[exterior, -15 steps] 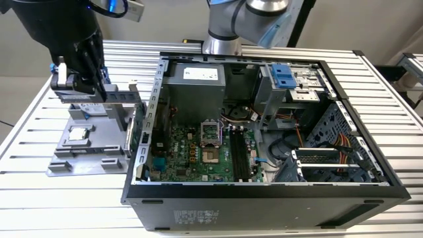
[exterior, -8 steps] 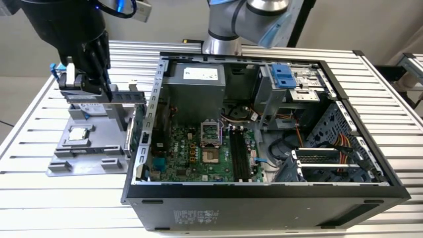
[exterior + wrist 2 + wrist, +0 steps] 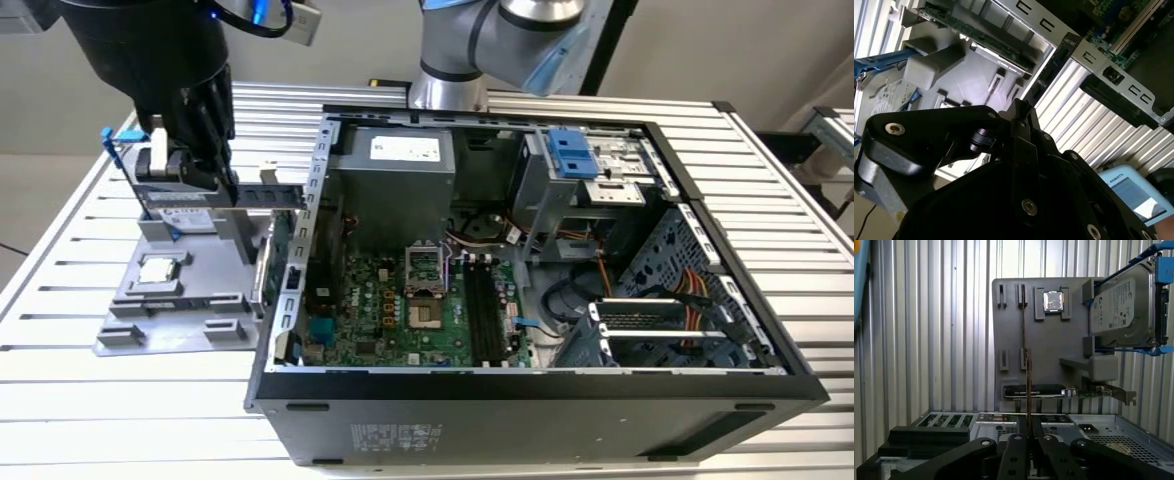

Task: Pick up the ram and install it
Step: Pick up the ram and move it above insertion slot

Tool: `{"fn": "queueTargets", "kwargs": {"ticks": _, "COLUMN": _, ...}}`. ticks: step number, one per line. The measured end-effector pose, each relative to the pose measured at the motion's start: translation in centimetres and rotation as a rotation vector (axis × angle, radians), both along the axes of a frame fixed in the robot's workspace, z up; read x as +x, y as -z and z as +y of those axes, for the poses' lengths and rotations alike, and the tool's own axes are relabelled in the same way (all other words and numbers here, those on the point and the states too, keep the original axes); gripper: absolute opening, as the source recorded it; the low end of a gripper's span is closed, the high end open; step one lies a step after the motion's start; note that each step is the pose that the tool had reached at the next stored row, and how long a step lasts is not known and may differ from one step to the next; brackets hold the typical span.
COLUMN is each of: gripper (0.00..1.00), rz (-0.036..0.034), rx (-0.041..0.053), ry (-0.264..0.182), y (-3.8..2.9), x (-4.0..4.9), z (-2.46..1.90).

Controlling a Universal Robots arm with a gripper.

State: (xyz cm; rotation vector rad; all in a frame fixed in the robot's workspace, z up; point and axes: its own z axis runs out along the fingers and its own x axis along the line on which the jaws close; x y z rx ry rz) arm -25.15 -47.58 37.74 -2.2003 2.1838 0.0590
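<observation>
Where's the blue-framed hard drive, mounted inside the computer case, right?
Not inside. The blue-framed hard drive stands on the gray parts holder, outside the computer case. The first wrist view shows it.

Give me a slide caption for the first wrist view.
Gripper clamped on the edge-on ram over the grey parts tray holding a blue-framed hard drive.

Mid-frame, the black gripper [image 3: 1029, 434] pinches the ram [image 3: 1027, 371], a long thin circuit-board stick seen edge-on. Behind it a flat grey plastic holder tray [image 3: 1054, 350] lies on the ribbed metal table [image 3: 929, 340], carrying a square silver processor chip [image 3: 1053, 302] and, at the frame's edge, a silver hard drive in a blue frame [image 3: 1124, 305].
</observation>
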Motion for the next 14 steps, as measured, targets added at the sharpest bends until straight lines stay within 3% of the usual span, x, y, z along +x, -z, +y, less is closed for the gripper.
{"fn": "queueTargets", "kwargs": {"ticks": 14, "gripper": 0.0, "rz": 0.0, "rx": 0.0, "ry": 0.0, "y": 0.0, "x": 1.02, "z": 0.0}}
